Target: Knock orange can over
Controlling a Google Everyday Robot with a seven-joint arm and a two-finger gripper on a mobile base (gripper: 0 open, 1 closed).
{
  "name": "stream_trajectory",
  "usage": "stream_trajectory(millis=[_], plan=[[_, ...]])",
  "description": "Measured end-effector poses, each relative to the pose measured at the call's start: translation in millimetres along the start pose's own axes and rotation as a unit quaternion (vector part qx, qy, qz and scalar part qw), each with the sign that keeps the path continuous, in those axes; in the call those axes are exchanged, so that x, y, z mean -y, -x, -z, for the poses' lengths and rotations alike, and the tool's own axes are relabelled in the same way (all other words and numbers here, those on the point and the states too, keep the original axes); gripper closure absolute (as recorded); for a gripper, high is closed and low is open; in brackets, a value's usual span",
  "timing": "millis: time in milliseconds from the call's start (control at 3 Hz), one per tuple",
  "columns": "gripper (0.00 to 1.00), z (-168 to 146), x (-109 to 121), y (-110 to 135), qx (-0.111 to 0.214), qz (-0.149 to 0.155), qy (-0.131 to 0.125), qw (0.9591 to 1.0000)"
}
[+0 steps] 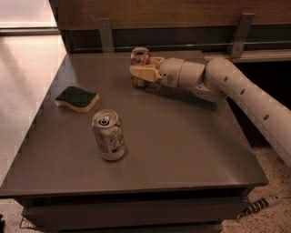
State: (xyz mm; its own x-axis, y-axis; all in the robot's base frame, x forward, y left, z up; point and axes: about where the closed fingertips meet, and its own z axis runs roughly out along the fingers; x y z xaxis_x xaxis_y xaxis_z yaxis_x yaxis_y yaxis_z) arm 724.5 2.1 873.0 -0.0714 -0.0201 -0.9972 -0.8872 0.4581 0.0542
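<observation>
Grey-brown table (182, 150) is filling most of the view, and we are looking down on it from its near edge. The orange can (140, 53) is standing upright at the far side of the table, a little left of the middle, with its silver top rim showing. The gripper (143, 64) is sitting right at this can, reaching in from the right. Its pale fingers (142, 73) are mostly closed and still closing. The near one is lying across the front of the can's body, and the far one is showing just behind the can's right side. We are not able to tell whether either finger is actually pressing on the can. The white arm (245, 91) is stretching from the gripper toward the right near corner of the view, hanging above the table.

A white can with green and orange markings (108, 135) is standing upright toward the near left, well apart from the gripper. A green-topped yellow sponge (77, 98) is lying flat to the left, between the two cans in depth. A wooden panel (182, 13) is running behind the table, carrying two metal brackets (106, 34). We are noting a pale cable (261, 205) lying on the floor at near right.
</observation>
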Motion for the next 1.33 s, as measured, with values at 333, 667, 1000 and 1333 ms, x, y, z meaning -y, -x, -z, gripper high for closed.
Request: stream_trajectory(millis=[333, 667, 1000, 1333], plan=[[0.94, -2.5, -1.8, 0.2, 0.0, 0.0, 0.002, 1.0], [1.0, -4.1, -3.0, 0.3, 0.0, 0.0, 0.004, 1.0], [1.0, 0.3, -1.5, 10.5, -0.012, 0.007, 0.006, 0.9999], [1.0, 9.6, -0.5, 30.9, -0.045, 0.024, 0.013, 0.9986]])
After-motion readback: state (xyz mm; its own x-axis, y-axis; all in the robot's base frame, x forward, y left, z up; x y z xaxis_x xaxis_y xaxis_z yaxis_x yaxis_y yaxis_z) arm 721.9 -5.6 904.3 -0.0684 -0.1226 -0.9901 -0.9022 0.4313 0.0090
